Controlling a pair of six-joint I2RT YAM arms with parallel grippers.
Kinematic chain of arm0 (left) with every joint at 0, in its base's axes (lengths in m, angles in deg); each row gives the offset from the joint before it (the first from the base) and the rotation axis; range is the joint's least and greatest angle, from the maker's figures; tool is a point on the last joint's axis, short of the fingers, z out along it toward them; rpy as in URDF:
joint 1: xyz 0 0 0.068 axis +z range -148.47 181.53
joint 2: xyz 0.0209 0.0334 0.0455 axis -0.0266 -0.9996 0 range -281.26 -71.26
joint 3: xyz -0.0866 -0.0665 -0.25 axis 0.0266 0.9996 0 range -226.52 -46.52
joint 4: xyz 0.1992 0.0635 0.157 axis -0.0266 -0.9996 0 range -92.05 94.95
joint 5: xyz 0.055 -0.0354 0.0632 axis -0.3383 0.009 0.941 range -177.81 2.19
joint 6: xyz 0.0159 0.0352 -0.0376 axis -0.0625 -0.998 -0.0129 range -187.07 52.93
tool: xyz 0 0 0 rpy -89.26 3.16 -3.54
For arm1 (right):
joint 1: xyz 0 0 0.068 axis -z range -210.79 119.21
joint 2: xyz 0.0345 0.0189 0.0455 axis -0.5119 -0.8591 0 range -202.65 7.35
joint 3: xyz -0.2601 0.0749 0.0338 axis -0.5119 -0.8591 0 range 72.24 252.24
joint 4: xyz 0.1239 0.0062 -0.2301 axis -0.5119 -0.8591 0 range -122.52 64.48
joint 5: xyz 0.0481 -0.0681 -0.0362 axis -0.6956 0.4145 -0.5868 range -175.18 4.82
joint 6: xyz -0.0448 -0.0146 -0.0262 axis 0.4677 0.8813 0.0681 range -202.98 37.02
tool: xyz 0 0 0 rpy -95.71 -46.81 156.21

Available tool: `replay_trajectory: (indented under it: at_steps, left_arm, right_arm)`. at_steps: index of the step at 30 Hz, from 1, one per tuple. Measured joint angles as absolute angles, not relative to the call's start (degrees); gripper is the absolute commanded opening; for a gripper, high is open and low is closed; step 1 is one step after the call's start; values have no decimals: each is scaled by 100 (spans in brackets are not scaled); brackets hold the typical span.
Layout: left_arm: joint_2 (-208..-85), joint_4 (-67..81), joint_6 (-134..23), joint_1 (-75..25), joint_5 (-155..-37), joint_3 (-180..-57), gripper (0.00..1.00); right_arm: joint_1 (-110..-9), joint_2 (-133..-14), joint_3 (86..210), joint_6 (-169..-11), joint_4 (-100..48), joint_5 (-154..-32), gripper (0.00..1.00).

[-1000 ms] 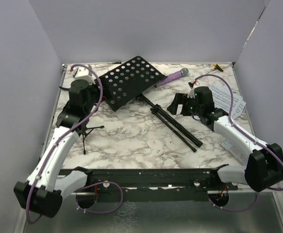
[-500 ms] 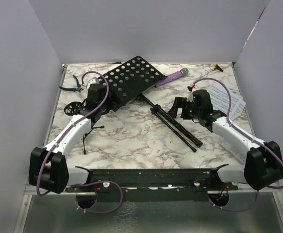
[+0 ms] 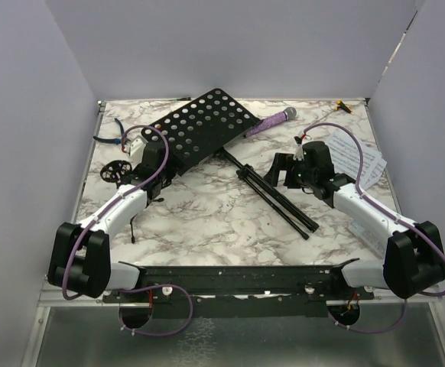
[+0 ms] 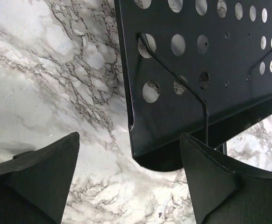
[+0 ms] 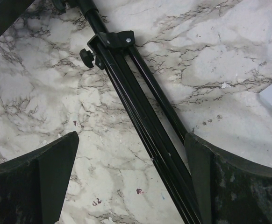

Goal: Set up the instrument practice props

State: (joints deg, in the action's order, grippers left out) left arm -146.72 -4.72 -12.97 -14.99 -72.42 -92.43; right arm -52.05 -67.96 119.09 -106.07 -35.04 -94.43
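We see two arms, the left arm (image 3: 115, 210) and the right arm (image 3: 364, 210), each with smooth white shells between chunky black joint blocks. A purple cable (image 3: 362, 164) loops along each one. Both are bolted to a black rail (image 3: 230, 277). Our fingers (image 4: 38, 182) are broad, matte black wedges.

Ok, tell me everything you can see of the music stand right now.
The black music stand lies toppled on the marble table, not set up. Its perforated desk, seemingly painted metal with a lip and wire page holder, sits far centre-left; folded tripod legs with a clamp knob run toward the near right. The open left pincer brackets the desk's corner, no contact visible; the open right pincer hovers over the legs.
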Motion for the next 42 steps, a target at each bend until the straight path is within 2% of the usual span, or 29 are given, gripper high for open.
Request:
replay_trajectory:
  at_steps: [4, 11, 17, 19, 42]
  left_arm:
    - [-14971, -48, -1181, -1496, -7242, -9143, 82]
    - [-15474, 717, -1107, -1496, -7545, -9060, 80]
    - [-15778, 1305, -1067, -1496, -7941, -9060, 65]
    - [-15806, 1427, -1078, -1496, -8037, -9060, 63]
    - [-15194, 2549, -1181, -1510, -8448, -8494, 57]
  right_arm:
    - [-5205, -6796, 11909, -10605, -3506, -9443, 100]
    - [-5205, -6796, 11909, -10598, -3526, -9443, 100]
    - [-5205, -6793, 11909, -10583, -3572, -9402, 100]
    - [-5205, -6789, 11909, -10581, -3593, -9371, 100]
    - [-5205, -6769, 11909, -10585, -3635, -9317, 100]
